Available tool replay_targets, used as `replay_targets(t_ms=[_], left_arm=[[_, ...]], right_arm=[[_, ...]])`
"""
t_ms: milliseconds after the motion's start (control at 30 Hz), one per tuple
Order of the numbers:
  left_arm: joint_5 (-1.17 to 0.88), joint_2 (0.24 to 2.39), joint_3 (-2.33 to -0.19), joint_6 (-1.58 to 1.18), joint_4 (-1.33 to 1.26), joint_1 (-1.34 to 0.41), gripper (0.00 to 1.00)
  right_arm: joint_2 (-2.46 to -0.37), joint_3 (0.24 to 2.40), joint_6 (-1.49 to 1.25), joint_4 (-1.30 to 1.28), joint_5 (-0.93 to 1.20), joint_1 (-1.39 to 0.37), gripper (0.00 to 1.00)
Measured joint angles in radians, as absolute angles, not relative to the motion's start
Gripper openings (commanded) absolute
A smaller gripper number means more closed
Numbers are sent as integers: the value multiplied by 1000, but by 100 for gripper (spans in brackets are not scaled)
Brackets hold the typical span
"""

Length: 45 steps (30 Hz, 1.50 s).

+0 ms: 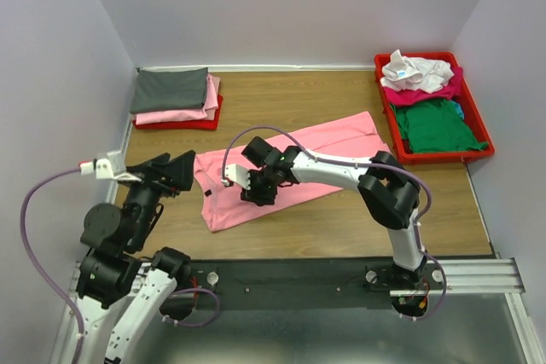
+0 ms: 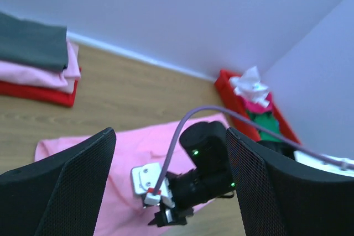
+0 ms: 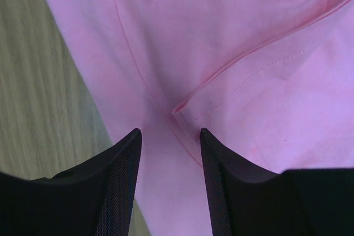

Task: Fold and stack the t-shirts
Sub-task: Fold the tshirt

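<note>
**Under the right gripper [image 1: 256, 192], a pink t-shirt [image 1: 328, 144] lying flat**

Between the right gripper's fingers [image 3: 124, 181], which stand apart and grip nothing, sits a stitched hem corner of the pink t-shirt. The cloth fills the wrist view ahead of the fingers, and the wooden table [image 3: 33, 81] shows beside one finger. The shirt is spread open, running from this gripper away mostly toward the right of the table.

High above the table, off the shirt's left end, is the left gripper [image 1: 183, 172], its fingers [image 2: 72, 175] spread wide and empty. It does not touch the cloth. Straight ahead of it, across the pink cloth, is the right arm [image 2: 206, 156] with its cable.

Farther out from the left gripper, by the back wall, a dark grey tee [image 1: 171, 89] lies folded on a folded pink tee [image 1: 175, 115], both on a folded red tee [image 1: 183, 124].

Farthest off, well away from the right gripper at the table's back corner, a deep red tray [image 1: 444, 157] holds a crumpled white tee [image 1: 414, 72], a magenta tee [image 1: 426, 94] and a green tee [image 1: 435, 125].
</note>
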State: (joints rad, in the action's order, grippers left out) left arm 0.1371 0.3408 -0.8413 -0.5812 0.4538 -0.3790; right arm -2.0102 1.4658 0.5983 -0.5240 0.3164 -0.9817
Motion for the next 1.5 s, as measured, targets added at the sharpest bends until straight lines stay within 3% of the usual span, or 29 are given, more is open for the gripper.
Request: replay_targets(t_ms=[133, 267, 467, 733, 900, 1200, 1500], left_arm=[[185, 192, -796, -602, 426, -379, 89], [201, 187, -796, -611, 438, -379, 89], [200, 208, -796, -612, 455, -379, 88], [192, 224, -778, -614, 455, -379, 88], [189, 224, -762, -618, 456, -379, 88], [181, 224, -760, -627, 456, -379, 88], [165, 224, -750, -638, 454, -379, 88]], right_arm=[[-2046, 1480, 590, -532, 255, -989, 53], [-2088, 1531, 575, -535, 211, -993, 49], [-2097, 1548, 567, -535, 176, -1002, 33], [-2096, 1549, 564, -536, 160, -1002, 31], [-2091, 1549, 560, -536, 161, -1002, 10], [-2087, 1549, 541, -537, 147, -990, 0], [-2064, 1568, 487, -531, 114, -901, 7]])
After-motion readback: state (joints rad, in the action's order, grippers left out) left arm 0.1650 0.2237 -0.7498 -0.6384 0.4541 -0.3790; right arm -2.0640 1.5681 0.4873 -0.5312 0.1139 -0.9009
